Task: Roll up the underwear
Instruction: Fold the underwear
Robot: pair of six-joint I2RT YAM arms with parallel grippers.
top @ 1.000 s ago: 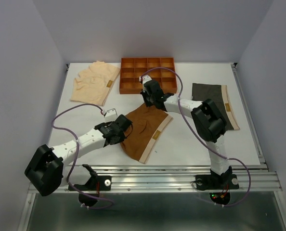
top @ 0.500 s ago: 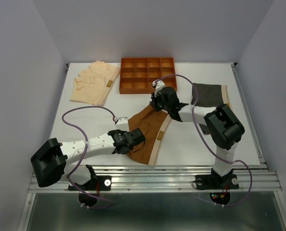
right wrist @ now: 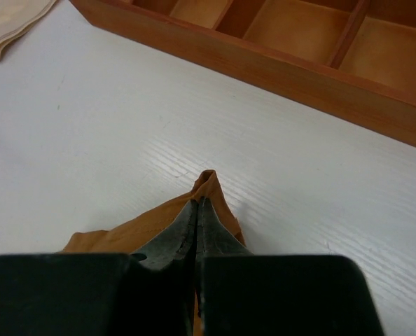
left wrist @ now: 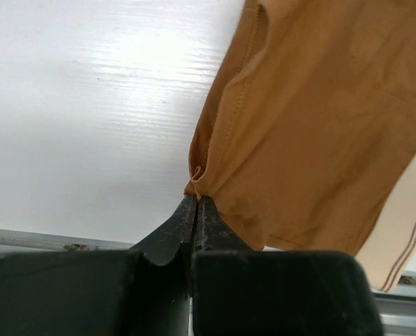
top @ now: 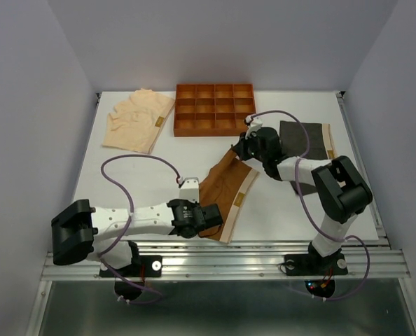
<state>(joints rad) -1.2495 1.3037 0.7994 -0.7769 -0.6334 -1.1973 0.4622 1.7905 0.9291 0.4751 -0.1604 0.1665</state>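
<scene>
From above, the rust-brown underwear [top: 225, 183] lies on the bench [top: 285, 210], stretched between the left claw [top: 212, 215] and right claw [top: 240, 150]. Left wrist: claw pinched tight on a gathered fabric corner. Right wrist: claw clamped on another corner, near the tray [right wrist: 264, 63]

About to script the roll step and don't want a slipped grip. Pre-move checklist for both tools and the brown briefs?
1. Left tool shut on the near corner of the rust-brown briefs: ok.
2. Right tool shut on their far corner: ok.
3. Briefs lying flat on the table: no.
4. Briefs apart from the tray: ok.
5. Dark grey briefs and peach briefs apart from both tools: ok.
</scene>
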